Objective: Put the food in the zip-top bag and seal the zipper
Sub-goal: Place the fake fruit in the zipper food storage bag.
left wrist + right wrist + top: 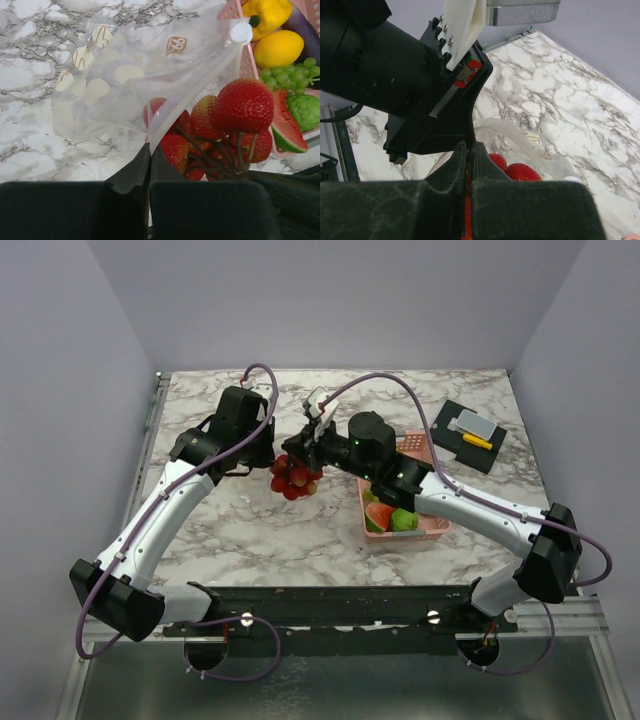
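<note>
The clear zip-top bag (100, 85), pale dots on one face, hangs over the marble. My left gripper (149, 147) is shut on its mouth edge, right at the zipper (162, 117), a strip that ends in a white round tab (241, 32). A bunch of red strawberries (242, 105) hangs at the mouth, partly behind the film. My right gripper (468, 146) is shut on the bunch, with red showing between its fingers. From above, the left gripper (266, 452) and right gripper (298, 452) meet over the strawberries (293, 478). The rest of the food lies in the basket.
A pink perforated basket (436, 524) right of the grippers holds a watermelon slice (285, 127), green grapes (282, 75), a lemon (278, 48) and a yellow pepper (270, 12). A black mat (455, 445) with small grey and yellow items lies at the back right.
</note>
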Available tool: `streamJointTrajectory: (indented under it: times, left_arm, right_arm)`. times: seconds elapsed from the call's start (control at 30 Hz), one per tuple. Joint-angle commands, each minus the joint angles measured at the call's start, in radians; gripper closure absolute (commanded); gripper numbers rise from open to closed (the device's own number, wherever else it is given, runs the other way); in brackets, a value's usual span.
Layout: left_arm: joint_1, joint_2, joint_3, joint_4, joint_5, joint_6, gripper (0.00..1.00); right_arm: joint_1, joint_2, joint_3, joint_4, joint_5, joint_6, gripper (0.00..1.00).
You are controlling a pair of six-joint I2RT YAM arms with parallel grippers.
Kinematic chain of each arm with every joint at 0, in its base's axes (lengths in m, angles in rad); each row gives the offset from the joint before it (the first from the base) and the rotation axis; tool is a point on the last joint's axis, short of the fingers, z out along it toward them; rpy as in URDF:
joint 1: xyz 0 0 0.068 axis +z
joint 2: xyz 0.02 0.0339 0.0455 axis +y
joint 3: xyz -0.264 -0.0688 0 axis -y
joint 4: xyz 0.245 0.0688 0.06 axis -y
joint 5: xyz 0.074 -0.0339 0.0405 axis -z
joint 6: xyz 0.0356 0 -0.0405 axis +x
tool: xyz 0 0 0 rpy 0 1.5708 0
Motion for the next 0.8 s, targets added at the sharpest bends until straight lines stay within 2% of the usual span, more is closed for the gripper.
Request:
streamJointTrajectory:
  times: [0.0,0.33,0.5,0.77]
  left_arm:
    - [-0.001,-0.009,0.039,-0.007,0.055,-0.019,1.0]
    - [-0.002,-0.008,0.045,-0.007,0.067,-0.026,1.0]
    - [-0.001,-0.01,0.057,-0.007,0.092,-0.031,1.0]
    - [-0.002,-0.019,0.051,-0.016,0.122,-0.034,1.0]
  right_arm:
    - [0.022,0.028,0.003,0.062,0.011,0.031,0.99]
    - [0.033,-0.014,-0.093,0.225,-0.032,0.147,0.99]
    - [0.033,-0.054,-0.185,0.366,-0.035,0.221,0.99]
    - [0.033,-0.129,-0.231,0.455,0.04,0.236,0.99]
